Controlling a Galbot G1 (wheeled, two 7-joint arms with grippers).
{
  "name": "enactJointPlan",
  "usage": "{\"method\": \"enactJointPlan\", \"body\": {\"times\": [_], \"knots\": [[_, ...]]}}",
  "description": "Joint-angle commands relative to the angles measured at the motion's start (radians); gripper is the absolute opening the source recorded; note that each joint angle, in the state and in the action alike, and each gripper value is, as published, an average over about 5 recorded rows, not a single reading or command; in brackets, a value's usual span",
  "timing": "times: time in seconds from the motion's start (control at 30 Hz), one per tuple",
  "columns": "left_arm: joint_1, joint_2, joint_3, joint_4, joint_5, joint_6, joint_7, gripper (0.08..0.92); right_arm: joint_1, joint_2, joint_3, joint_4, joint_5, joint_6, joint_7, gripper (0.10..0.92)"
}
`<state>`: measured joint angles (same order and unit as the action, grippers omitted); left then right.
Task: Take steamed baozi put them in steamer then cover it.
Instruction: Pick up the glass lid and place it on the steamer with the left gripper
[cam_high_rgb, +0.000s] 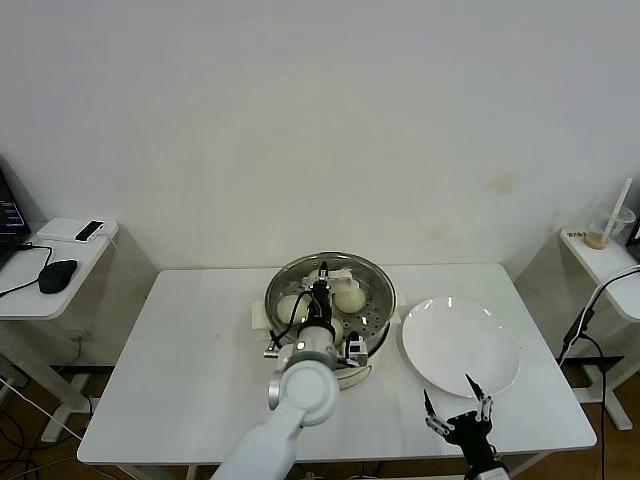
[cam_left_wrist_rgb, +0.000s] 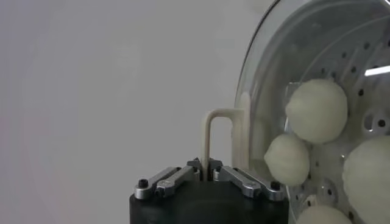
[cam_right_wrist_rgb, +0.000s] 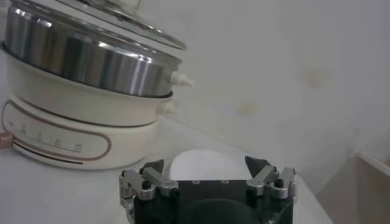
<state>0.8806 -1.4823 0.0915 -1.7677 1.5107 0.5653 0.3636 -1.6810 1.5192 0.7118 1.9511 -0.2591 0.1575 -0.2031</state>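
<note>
Clear glass cover (cam_left_wrist_rgb: 286, 79) is held just above steel steamer (cam_right_wrist_rgb: 91, 58), cream baozi (cam_left_wrist_rgb: 317, 111) inside

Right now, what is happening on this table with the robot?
The left gripper is shut on the cream handle of the glass cover, holding it over the steamer in the middle of the white table. Several steamed baozi already lie on the perforated tray inside, seen through the glass. The right gripper waits open near the table's front edge, beside the white plate, which has no buns on it.
</note>
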Motion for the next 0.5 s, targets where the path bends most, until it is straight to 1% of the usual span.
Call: {"method": "enactJointPlan", "body": {"times": [0.03,0.5], "knots": [[-0.003,-0.013,-0.005,0.032,0.023,-0.01,-0.017,0.147,0.0,-0.001,0.0,-0.003,-0.001,0.001,0.0,0.823],[0.007,-0.027,-0.028,0.069,0.015,-0.017,-0.032,0.147,-0.005,-0.01,0.003,-0.003,-0.002,0.004,-0.002,0.823]]}}
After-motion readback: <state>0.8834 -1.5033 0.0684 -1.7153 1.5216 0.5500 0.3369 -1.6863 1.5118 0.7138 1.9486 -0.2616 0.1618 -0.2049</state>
